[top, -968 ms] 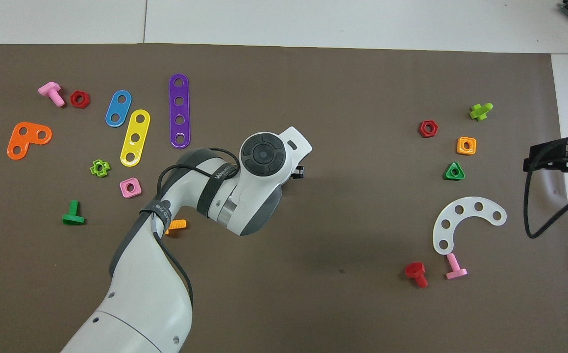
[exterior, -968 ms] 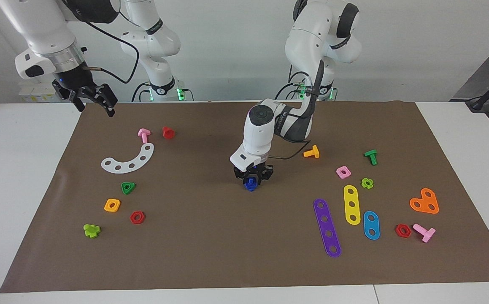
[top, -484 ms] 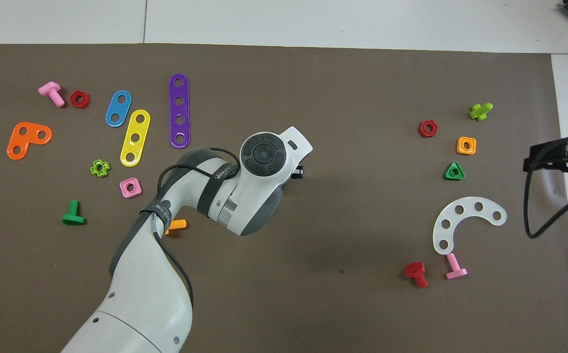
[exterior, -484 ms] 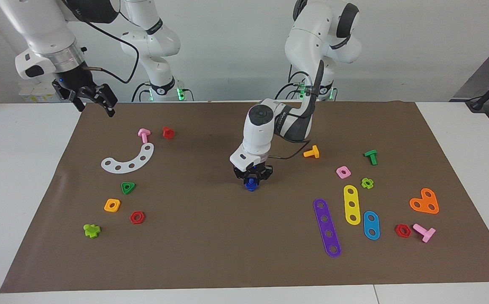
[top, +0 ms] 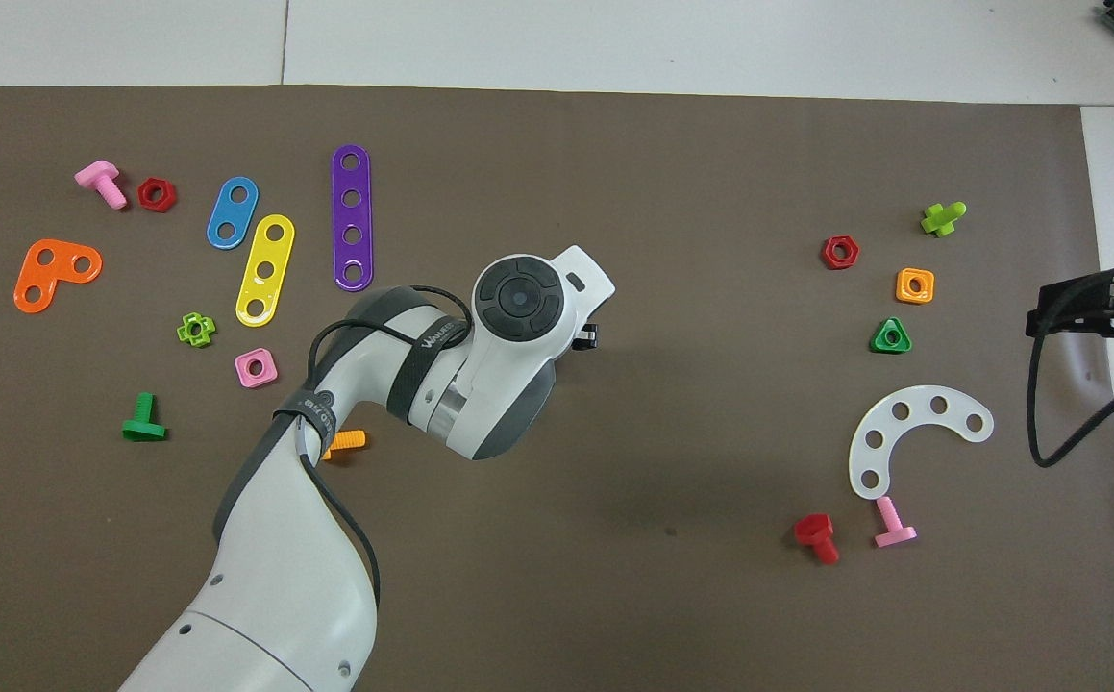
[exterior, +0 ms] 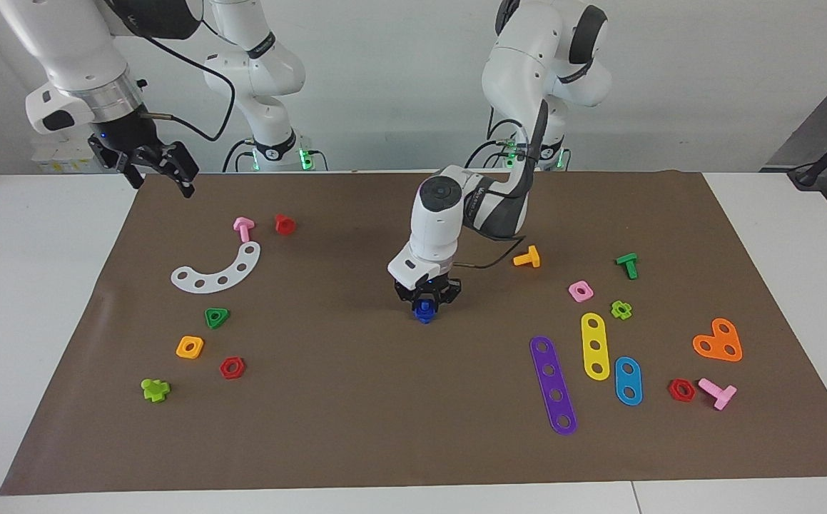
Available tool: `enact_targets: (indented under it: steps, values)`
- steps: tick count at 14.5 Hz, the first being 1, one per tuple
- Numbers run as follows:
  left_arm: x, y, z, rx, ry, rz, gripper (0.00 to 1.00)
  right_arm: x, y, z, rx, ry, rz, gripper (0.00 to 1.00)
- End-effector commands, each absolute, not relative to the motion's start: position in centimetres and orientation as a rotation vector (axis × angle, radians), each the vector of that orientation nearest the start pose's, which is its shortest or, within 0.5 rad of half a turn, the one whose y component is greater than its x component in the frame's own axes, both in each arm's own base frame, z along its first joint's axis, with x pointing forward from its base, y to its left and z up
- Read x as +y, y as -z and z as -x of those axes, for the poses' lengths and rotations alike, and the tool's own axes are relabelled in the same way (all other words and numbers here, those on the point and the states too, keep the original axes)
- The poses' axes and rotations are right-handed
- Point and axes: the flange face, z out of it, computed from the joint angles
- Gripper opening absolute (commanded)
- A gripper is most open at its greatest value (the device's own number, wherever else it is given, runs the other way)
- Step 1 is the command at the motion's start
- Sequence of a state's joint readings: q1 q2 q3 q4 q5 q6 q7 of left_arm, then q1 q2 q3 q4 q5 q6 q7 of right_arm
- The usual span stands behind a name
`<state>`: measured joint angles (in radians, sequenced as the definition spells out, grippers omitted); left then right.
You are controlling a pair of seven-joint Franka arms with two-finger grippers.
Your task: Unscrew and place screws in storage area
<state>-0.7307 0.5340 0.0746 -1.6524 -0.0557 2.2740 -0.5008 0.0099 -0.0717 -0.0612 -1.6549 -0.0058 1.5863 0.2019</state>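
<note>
A small dark blue screw (exterior: 424, 312) sits between the fingers of my left gripper (exterior: 424, 305), which points straight down and is shut on it low over the middle of the brown mat (exterior: 356, 400). I cannot tell whether the screw touches the mat. In the overhead view the left arm's wrist (top: 516, 300) hides the screw. My right gripper (exterior: 160, 170) is open and empty, and waits high over the middle of the mat's edge at the right arm's end, also seen in the overhead view (top: 1104, 309).
Toward the right arm's end lie a white curved plate (exterior: 219, 270), a pink bolt (exterior: 243, 228), a red bolt (exterior: 284, 224) and several nuts. Toward the left arm's end lie purple (exterior: 553, 385), yellow (exterior: 595, 345) and blue strips, an orange bolt (exterior: 527, 258) and a green bolt (exterior: 627, 264).
The left gripper, with the blue screw in it, has closed a little. The right arm has not moved.
</note>
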Motion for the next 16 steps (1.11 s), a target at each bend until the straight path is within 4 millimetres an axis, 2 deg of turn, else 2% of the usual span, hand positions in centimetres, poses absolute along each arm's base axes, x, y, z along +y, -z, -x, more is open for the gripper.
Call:
enact_targets:
  steps: [1, 4, 8, 10, 12, 13, 16]
  values:
    - [-43.2, -32.1, -54.4, 0.219, 0.086, 3.164, 0.44, -2.9, -62.7, -52.6, 0.358, -0.005, 3.102, 1.0]
    - [-43.4, -33.6, -54.7, 0.189, -0.005, 3.166, 0.43, -2.9, -62.8, -52.6, 0.358, -0.002, 3.101, 1.0]
    - [-43.4, -38.2, -56.0, 0.141, -0.046, 3.203, 0.44, -2.9, -62.7, -52.6, 0.358, -0.005, 3.102, 1.0]
    - [-42.3, -39.3, -56.8, 0.114, -0.033, 3.206, 0.44, -2.9, -62.7, -52.6, 0.358, -0.005, 3.102, 1.0]
    - [-38.4, -41.8, -59.2, 0.036, 0.018, 3.23, 0.43, -2.9, -62.7, -52.6, 0.358, -0.005, 3.102, 1.0]
    - [-36.5, -42.4, -60.0, 0.061, 0.025, 3.234, 0.43, -2.9, -62.7, -52.6, 0.358, -0.005, 3.102, 1.0]
    - [-29.0, -41.9, -62.3, 0.162, -0.005, 3.221, 0.43, -2.9, -62.7, -52.6, 0.358, -0.005, 3.102, 1.0]
